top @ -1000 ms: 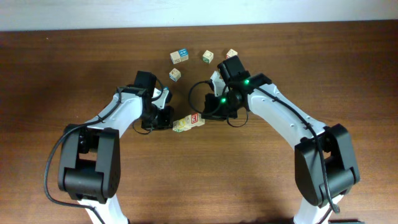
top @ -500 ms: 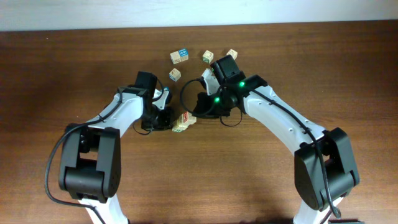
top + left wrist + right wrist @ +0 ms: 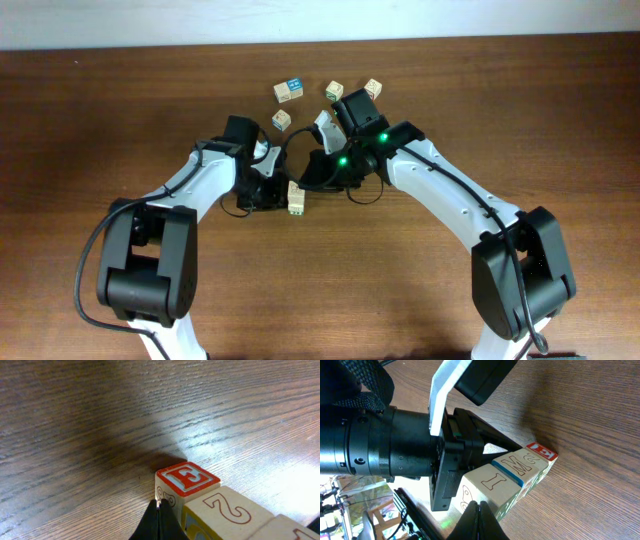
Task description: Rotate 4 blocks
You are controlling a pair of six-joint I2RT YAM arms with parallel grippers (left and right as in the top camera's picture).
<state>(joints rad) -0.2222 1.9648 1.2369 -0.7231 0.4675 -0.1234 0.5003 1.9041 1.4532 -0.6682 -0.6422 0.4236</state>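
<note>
**Both tips pinched shut, tipping the block row upright**

Both sets of jaws are clenched on nothing; I judge I'm using them as pushers. The left gripper [image 3: 159, 516] is pinched to a point against the side of the red-faced cube [image 3: 187, 479] at one end of the row of blocks [image 3: 296, 197]. The right gripper [image 3: 480, 519] is likewise shut, its tip at the I cube [image 3: 489, 484] at the other end, on the opposite side. Pushing both ends should swing the row as one piece, not scatter it.

The row is four cubes face to face, stood on end on the table [image 3: 120, 100]. They are pale matt wood with softened edges and printed letters; the blue-banded M cube [image 3: 509, 469] sits next to the I cube. The table is dark, grained and glossy.

Beyond the row, well apart, are loose cubes [image 3: 334, 92] and a blue-and-cream block [image 3: 289, 90].
</note>
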